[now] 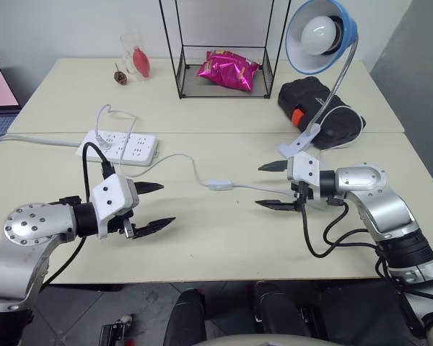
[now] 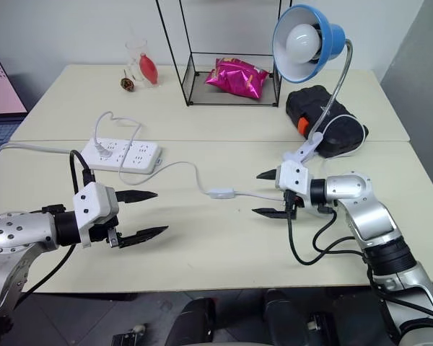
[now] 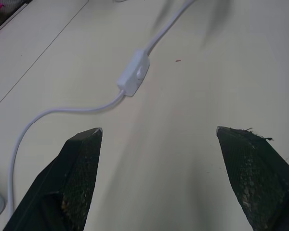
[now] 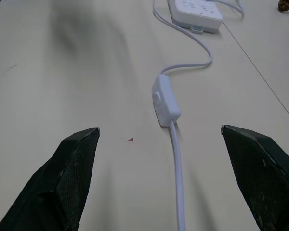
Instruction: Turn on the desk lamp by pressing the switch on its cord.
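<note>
Two grippers: both hover over the desk [image 1: 202, 245], fingers spread wide, nothing between them.
Left gripper [image 1: 156, 206]: mine, at about 8 o'clock from the switch, pointing toward it across bare desk, well short of it.
Right gripper [image 1: 273, 185]: mine, at about 3 o'clock from the switch, pointing back at it, with the cord running in between its two fingers; I cannot tell whether the lower finger touches the cord.
Switch [image 1: 219, 185]: small white oblong, lying flat on the near desk between my two grippers, untouched. In my right wrist view it lies straight ahead between the fingertips [image 4: 74, 168]; in the left wrist view it sits ahead and off toward one finger.
Cord [image 1: 179, 157]: thin and white, curving from the power strip [image 1: 119, 146] at 10 o'clock down to the switch, then on toward 3 o'clock under my right gripper.
Desk lamp [image 1: 322, 34]: blue shade and white bulb at 1 o'clock, far side of the desk; the bulb shows no clear glow; silver gooseneck drops to a white clip base just beyond my right gripper.
Behind: black wire rack [image 1: 224, 50] holding a pink snack bag [image 1: 226, 70] at 12 o'clock; black case [image 1: 320, 112] beside the lamp's neck.
</note>
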Action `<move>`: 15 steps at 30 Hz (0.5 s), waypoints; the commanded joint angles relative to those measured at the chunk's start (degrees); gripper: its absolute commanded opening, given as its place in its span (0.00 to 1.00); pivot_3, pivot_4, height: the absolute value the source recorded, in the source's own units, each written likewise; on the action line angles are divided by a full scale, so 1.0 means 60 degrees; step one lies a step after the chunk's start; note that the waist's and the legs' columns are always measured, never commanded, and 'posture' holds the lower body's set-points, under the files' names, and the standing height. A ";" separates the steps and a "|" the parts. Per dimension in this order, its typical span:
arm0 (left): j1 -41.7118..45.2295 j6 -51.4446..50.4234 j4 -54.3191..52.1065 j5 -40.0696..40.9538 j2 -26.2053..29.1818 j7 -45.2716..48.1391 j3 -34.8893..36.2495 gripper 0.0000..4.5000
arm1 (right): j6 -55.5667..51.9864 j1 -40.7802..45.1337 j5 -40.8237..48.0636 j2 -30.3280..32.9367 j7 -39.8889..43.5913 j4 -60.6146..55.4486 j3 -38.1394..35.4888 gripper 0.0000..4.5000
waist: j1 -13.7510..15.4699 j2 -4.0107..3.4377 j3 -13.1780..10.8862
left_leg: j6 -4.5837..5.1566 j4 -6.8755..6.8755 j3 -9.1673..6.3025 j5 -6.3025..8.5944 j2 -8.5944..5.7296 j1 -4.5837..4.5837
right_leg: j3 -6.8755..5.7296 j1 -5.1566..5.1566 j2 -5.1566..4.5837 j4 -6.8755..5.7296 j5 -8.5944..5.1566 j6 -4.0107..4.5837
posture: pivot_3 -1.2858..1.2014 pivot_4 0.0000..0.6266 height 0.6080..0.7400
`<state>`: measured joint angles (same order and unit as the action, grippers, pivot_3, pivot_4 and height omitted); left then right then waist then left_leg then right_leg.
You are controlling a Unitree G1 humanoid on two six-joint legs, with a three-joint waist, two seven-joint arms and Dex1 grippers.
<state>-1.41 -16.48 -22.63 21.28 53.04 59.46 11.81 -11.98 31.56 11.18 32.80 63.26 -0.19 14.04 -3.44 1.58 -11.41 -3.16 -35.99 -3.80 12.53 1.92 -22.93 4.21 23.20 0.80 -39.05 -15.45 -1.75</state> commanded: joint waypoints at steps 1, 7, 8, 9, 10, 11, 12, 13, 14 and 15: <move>0.0020 0.0371 -0.0011 -0.0187 0.0123 0.0055 0.0127 0.88 | 0.0277 0.0771 -0.0437 -0.0669 -0.0207 0.0976 0.0397 0.94 | 0.0007 -0.0002 -0.0001 | 0.0000 -0.0001 0.0001 0.0000 0.0000 0.0003 | 0.0001 0.0000 0.0001 -0.0003 0.0000 0.0000 | 0.52 0.24 1.00; 0.0224 0.0540 0.0222 -0.0351 0.0115 0.0092 -0.0028 0.88 | 0.0565 0.1915 -0.1133 -0.1587 -0.0170 0.3064 0.0952 0.94 | 0.0020 -0.0002 -0.0001 | 0.0000 -0.0002 0.0002 0.0000 -0.0001 -0.0007 | -0.0002 0.0005 0.0001 0.0001 0.0002 -0.0002 | 0.52 0.24 1.00; 0.0238 0.0559 0.0243 -0.0374 0.0113 0.0099 -0.0050 0.88 | 0.0610 0.2097 -0.1235 -0.1705 -0.0148 0.3403 0.1019 0.94 | 0.0020 -0.0003 -0.0002 | 0.0000 -0.0002 0.0001 0.0000 -0.0001 -0.0006 | -0.0002 0.0005 0.0001 0.0001 0.0001 -0.0002 | 0.52 0.24 1.00; 0.0243 0.0582 0.0255 -0.0398 0.0106 0.0112 -0.0068 0.88 | 0.0677 0.2286 -0.1361 -0.1810 -0.0116 0.3769 0.1109 0.94 | 0.0023 -0.0003 -0.0002 | 0.0000 -0.0001 0.0001 0.0000 -0.0001 -0.0006 | -0.0002 0.0004 0.0001 0.0001 0.0001 0.0000 | 0.52 0.24 1.00; 0.0243 0.0596 0.0263 -0.0424 0.0097 0.0116 -0.0082 0.88 | 0.0714 0.2449 -0.1458 -0.1906 -0.0073 0.4093 0.1176 0.94 | 0.0035 -0.0003 -0.0002 | 0.0000 0.0000 0.0001 0.0000 -0.0001 -0.0007 | -0.0003 0.0005 0.0001 0.0001 0.0001 0.0001 | 0.52 0.24 1.00; 0.0227 0.0615 0.0261 -0.0446 0.0087 0.0119 -0.0092 0.88 | 0.0752 0.2604 -0.1535 -0.2002 -0.0023 0.4410 0.1230 0.94 | 0.0030 -0.0003 -0.0002 | 0.0000 0.0001 -0.0001 0.0000 -0.0001 -0.0009 | -0.0005 0.0005 0.0001 0.0002 -0.0001 0.0004 | 0.52 0.24 1.00; 0.0211 0.0632 0.0258 -0.0463 0.0079 0.0121 -0.0099 0.88 | 0.0838 0.2728 -0.1585 -0.2080 0.0016 0.4679 0.1258 0.94 | 0.0030 -0.0003 -0.0002 | 0.0000 0.0003 0.0001 0.0000 -0.0001 -0.0009 | -0.0004 0.0004 0.0001 0.0002 0.0000 0.0007 | 0.52 0.24 1.00; 0.0178 0.0645 0.0245 -0.0477 0.0070 0.0115 -0.0103 0.88 | 0.0908 0.2871 -0.1637 -0.2177 0.0036 0.4972 0.1279 0.94 | 0.0032 -0.0003 -0.0002 | 0.0000 0.0002 0.0001 0.0000 -0.0001 -0.0009 | -0.0004 0.0005 0.0000 0.0002 0.0001 0.0008 | 0.52 0.24 1.00; 0.0142 0.0664 0.0232 -0.0491 0.0065 0.0108 -0.0108 0.88 | 0.0963 0.2986 -0.1670 -0.2262 0.0086 0.5205 0.1290 0.94 | 0.0025 -0.0004 -0.0003 | 0.0000 0.0002 0.0000 0.0000 -0.0001 -0.0009 | -0.0004 0.0005 0.0000 0.0002 0.0002 0.0012 | 0.52 0.24 1.00; 0.0095 0.0691 0.0220 -0.0502 0.0065 0.0106 -0.0102 0.88 | 0.0983 0.3078 -0.1684 -0.2351 0.0151 0.5379 0.1278 0.94 | 0.0024 -0.0005 -0.0003 | 0.0000 0.0003 0.0000 0.0000 -0.0001 -0.0008 | -0.0004 0.0005 0.0000 0.0002 0.0002 0.0012 | 0.52 0.24 1.00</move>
<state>-0.63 -13.35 -20.33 18.56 53.08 59.90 10.62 -7.76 47.90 1.23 19.49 63.08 30.71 22.05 -3.29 1.55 -11.43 -3.16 -35.97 -3.80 12.53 1.92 -22.97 4.19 23.23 0.80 -39.04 -15.44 -1.68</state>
